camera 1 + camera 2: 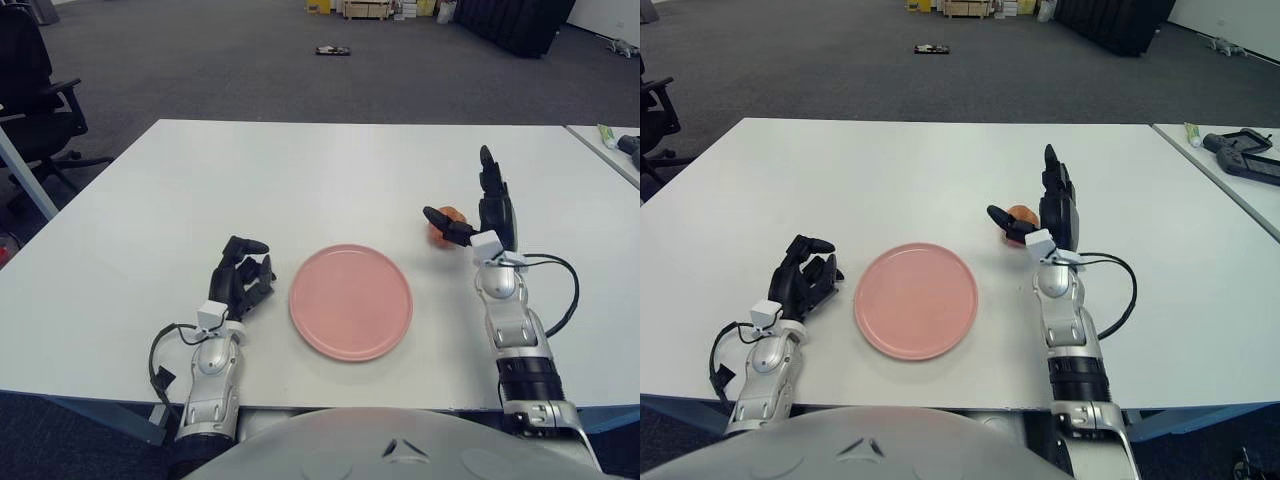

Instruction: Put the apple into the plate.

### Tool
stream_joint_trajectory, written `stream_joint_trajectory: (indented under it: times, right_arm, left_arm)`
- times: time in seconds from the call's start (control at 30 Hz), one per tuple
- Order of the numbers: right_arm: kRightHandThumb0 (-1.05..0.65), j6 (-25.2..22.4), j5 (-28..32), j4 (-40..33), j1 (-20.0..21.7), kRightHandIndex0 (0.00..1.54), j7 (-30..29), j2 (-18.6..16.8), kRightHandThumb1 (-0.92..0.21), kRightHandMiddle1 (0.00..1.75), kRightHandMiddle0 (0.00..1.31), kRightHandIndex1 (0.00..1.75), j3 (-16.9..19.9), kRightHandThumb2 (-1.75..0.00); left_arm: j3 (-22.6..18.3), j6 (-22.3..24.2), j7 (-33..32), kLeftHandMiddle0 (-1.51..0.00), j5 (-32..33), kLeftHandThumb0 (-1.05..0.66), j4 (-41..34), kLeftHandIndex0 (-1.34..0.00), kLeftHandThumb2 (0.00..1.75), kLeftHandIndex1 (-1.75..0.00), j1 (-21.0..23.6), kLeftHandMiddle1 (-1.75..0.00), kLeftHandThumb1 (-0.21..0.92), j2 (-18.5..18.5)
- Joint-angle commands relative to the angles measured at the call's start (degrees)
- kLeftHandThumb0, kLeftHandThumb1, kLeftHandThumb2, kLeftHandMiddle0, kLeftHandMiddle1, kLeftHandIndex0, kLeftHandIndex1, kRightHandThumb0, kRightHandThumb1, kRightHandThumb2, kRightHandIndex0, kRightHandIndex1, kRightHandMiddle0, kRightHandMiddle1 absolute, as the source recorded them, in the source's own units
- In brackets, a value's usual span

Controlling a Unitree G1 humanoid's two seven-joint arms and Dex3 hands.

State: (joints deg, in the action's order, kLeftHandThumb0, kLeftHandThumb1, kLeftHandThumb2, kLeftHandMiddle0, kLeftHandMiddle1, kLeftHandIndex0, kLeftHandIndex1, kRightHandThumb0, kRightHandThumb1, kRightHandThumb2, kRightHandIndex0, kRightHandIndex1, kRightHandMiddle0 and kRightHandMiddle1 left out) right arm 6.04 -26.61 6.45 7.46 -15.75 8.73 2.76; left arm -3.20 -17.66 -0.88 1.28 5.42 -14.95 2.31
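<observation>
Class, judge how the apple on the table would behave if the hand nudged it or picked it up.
The apple looks round, so a nudge would probably roll it across the flat table. It seems rigid, so it should hold its shape. The open right hand beside it would likely need fingers around both sides.
</observation>
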Motion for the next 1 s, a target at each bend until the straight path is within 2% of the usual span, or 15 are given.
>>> stream_joint_trajectory:
  times: [0.0,0.13,0.33,0.47,0.53,0.73,0.97]
  right_arm:
    - [-0.96,-2.4,-1.2,4.8,5.1,0.0,-0.5,1.9,-0.64,0.0,0.0,0.0,-0.4,-0.42]
    - [-1.0,-4.4,-1.4,9.7,8.7,0.0,-0.6,3.1,-0.7,0.0,0.0,0.0,-1.2,-0.33]
    - [-1.02,-6.5,-0.7,16.4,12.5,0.0,-0.4,4.2,-0.73,0.0,0.0,0.0,-2.3,-0.3]
    - [-1.03,-5.1,0.3,26.5,17.0,0.0,-0.9,4.9,-0.75,0.0,0.0,0.0,-2.9,-0.29]
    - [-1.04,-4.5,0.5,28.9,18.0,0.0,-1.1,5.1,-0.76,0.0,0.0,0.0,-3.1,-0.29]
    - [-1.05,-1.4,1.8,37.3,20.0,0.0,-1.7,5.2,-0.78,0.0,0.0,0.0,-4.3,-0.28]
    - [-1.04,1.3,3.5,42.9,20.4,0.0,-1.8,4.8,-0.79,0.0,0.0,0.0,-4.8,-0.27]
  left_arm:
    - [0.0,0.5,-0.5,-0.68,-0.4,-0.38,-0.2,-0.32,0.81,-1.75,0.8,-1.75,0.72,-0.1]
    - [0.0,0.6,-0.5,-0.67,-0.3,-0.37,-0.2,-0.31,0.81,-1.75,0.7,-1.75,0.72,-0.1]
    - [-0.1,0.1,-0.5,-0.67,-0.2,-0.37,-0.1,-0.31,0.8,-1.75,0.7,-1.75,0.72,0.1]
    - [-0.1,0.2,-0.8,-0.68,-0.5,-0.37,-0.2,-0.31,0.81,-1.75,0.6,-1.75,0.72,0.1]
    - [-0.1,0.3,-0.8,-0.68,-0.5,-0.37,-0.2,-0.32,0.81,-1.75,0.6,-1.75,0.72,0.1]
    - [-0.1,0.6,-0.9,-0.68,-0.5,-0.38,-0.5,-0.32,0.82,-1.75,0.4,-1.75,0.71,0.0]
    - [-0.1,0.5,-1.2,-0.69,-0.7,-0.38,-0.5,-0.32,0.82,-1.75,0.2,-1.75,0.71,-0.1]
